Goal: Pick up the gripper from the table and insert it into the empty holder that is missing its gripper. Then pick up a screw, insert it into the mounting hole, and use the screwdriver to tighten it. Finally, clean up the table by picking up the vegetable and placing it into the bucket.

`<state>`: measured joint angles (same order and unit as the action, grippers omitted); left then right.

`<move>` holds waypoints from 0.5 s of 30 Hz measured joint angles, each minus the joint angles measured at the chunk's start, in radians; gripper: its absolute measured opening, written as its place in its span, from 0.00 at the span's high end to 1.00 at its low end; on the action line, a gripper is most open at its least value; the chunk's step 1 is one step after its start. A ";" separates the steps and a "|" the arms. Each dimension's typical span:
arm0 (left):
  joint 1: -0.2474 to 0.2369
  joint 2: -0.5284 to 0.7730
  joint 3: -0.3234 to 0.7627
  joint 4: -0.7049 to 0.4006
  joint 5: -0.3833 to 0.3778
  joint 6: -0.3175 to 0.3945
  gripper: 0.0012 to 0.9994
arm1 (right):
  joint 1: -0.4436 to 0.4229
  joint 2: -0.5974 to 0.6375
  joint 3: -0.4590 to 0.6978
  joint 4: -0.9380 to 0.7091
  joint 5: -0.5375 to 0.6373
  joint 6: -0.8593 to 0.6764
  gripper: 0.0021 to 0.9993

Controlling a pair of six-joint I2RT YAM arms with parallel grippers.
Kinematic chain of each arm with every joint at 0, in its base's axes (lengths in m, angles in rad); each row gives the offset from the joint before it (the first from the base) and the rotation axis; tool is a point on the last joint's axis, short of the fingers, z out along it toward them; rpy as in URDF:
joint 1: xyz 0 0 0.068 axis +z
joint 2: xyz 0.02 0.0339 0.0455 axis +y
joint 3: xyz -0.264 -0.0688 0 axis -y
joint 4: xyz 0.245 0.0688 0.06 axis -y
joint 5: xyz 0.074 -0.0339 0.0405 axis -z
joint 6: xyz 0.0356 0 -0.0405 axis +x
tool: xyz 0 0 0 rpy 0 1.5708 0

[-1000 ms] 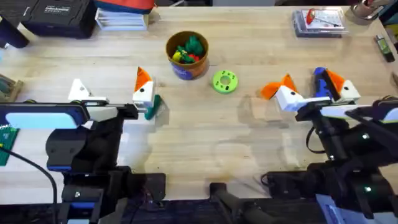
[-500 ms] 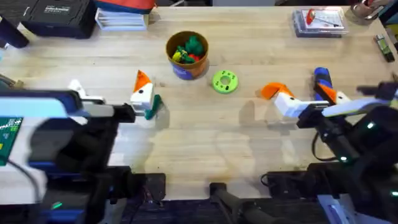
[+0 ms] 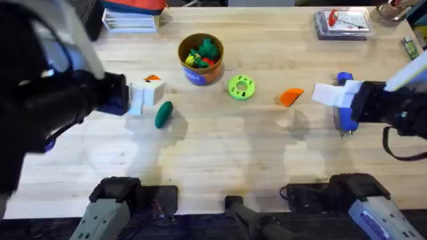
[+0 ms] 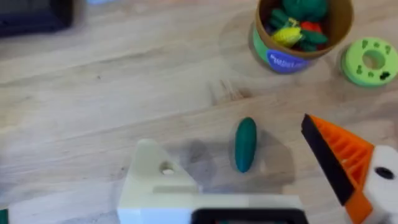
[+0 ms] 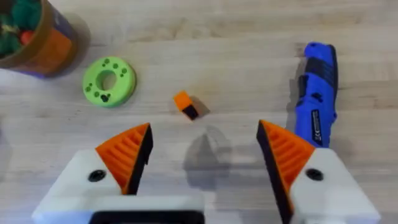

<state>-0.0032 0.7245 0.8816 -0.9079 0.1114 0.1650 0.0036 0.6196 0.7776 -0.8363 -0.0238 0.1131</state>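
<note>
The dark-green vegetable (image 3: 163,114) lies on the table, in the left wrist view (image 4: 245,144) ahead of and between my fingers. My left gripper (image 3: 147,92) hovers open above it; one finger carries an orange pad (image 4: 339,158), the other is bare white (image 4: 152,183). The orange-yellow bucket (image 3: 200,59) stands behind, holding toy vegetables. My right gripper (image 3: 310,95) hangs open beside the blue screwdriver (image 3: 345,103), which lies flat (image 5: 317,99). A small orange-and-black piece (image 5: 186,104) lies on the table between the right fingers. I cannot make out a screw.
A light-green disc with holes (image 3: 241,87) sits right of the bucket. A black case (image 3: 60,17) and stacked papers (image 3: 130,19) line the back left, a clear box (image 3: 341,23) the back right. The left arm looms large and dark at the left.
The left arm has risen close under the camera and its gripper has lifted away from the vegetable. The right arm has lifted and swung, its gripper now over the table left of the screwdriver.
</note>
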 joint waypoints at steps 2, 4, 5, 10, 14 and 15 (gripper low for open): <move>0.000 0.054 0.002 -0.018 0.007 0.004 0.01 | 0.000 0.021 0.000 -0.007 0.004 0.000 0.01; 0.000 0.099 0.002 -0.048 0.012 0.006 0.01 | 0.000 0.033 0.000 -0.010 0.016 0.000 0.01; 0.000 0.115 0.002 -0.058 0.014 0.008 0.01 | 0.000 0.035 0.000 -0.010 0.021 0.000 0.01; 0.000 0.229 0.002 -0.076 0.023 0.010 0.01 | 0.000 0.035 0.000 -0.010 0.035 0.000 0.01; 0.000 0.356 0.002 -0.037 0.024 0.011 0.01 | 0.000 0.035 0.000 -0.003 0.038 -0.001 0.01; -0.001 0.392 0.002 -0.029 0.025 0.011 0.01 | 0.000 0.035 0.000 0.002 0.038 -0.002 0.01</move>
<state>-0.0047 1.1160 0.8841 -0.9368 0.1364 0.1757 0.0036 0.6544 0.7780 -0.8344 0.0143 0.1114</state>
